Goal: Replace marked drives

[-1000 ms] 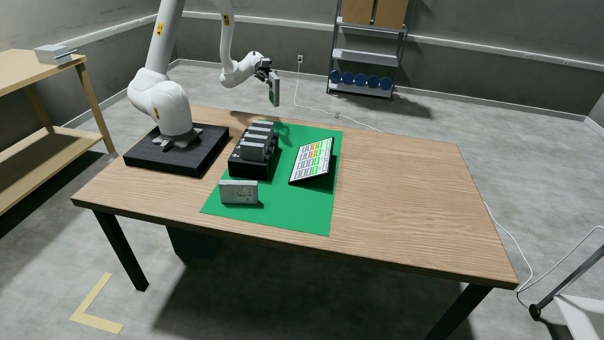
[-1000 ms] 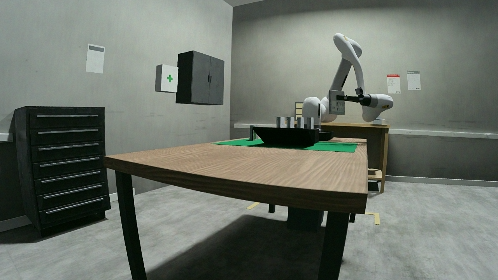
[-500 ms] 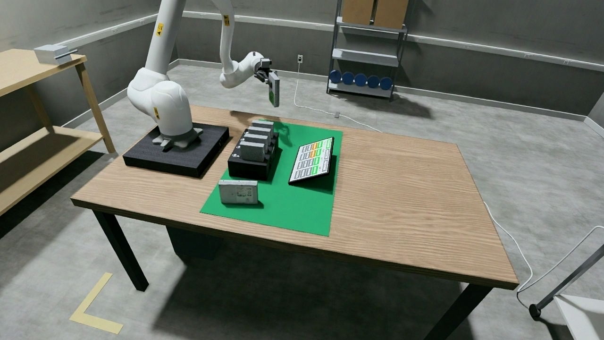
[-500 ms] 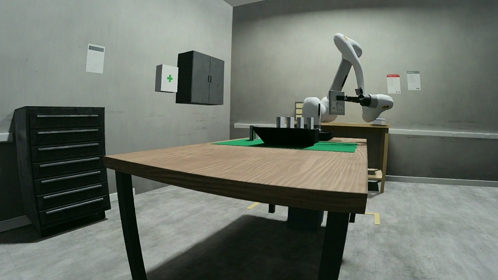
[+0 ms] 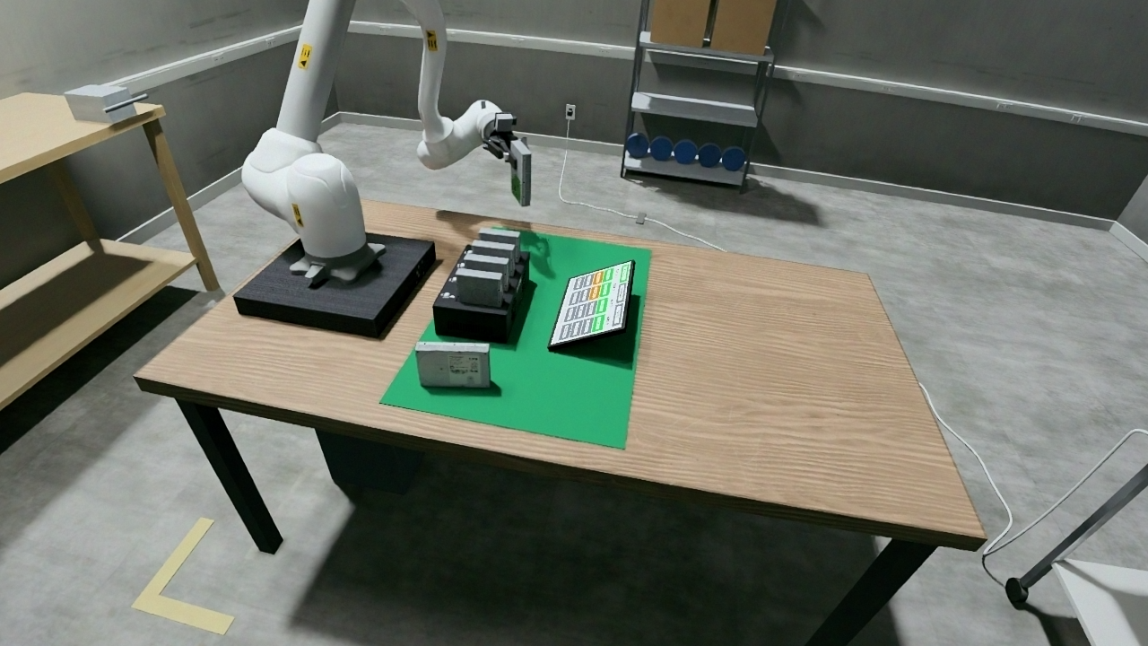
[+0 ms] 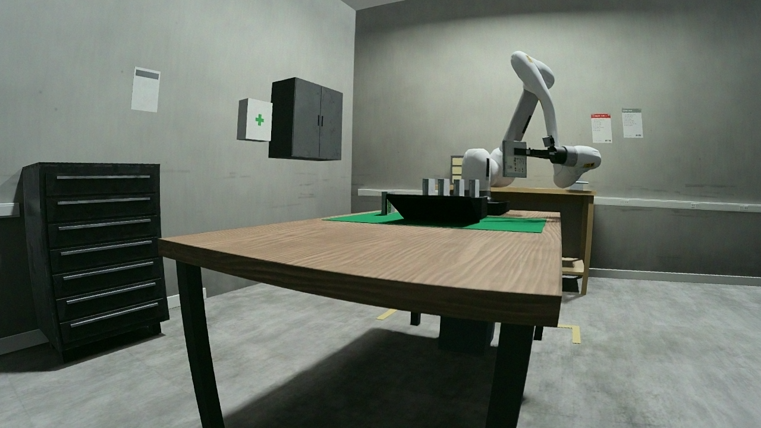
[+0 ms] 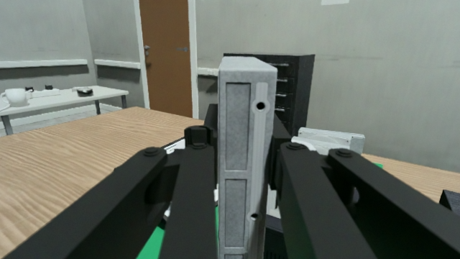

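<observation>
- While the white arm reaches out past the dock, its gripper is closed on a drive, one finger pressed to each broad face.
- That drive is upright in the air, higher than the dock and touching neither the mat nor the table; the top view shows a green patch low on one face, and the exterior view a printed label.
- The black dock sits on the green mat, near the side where the arm's black base plate stands.
- Four drives stand upright in a row in the dock, their upper parts showing above it: one nearest the top camera, two in the middle, and one at the far end. Their lower ends are hidden inside.
- A spare drive stands on its long edge on the mat, apart from the dock, with a labelled face toward the top camera.
- On the dock's other side, a screen leans back on the mat, showing rows of grey and green blocks with two orange ones; its lettering is too small to read.
- Beneath the mat lies the wood-grained table, which also carries the base plate.
</observation>
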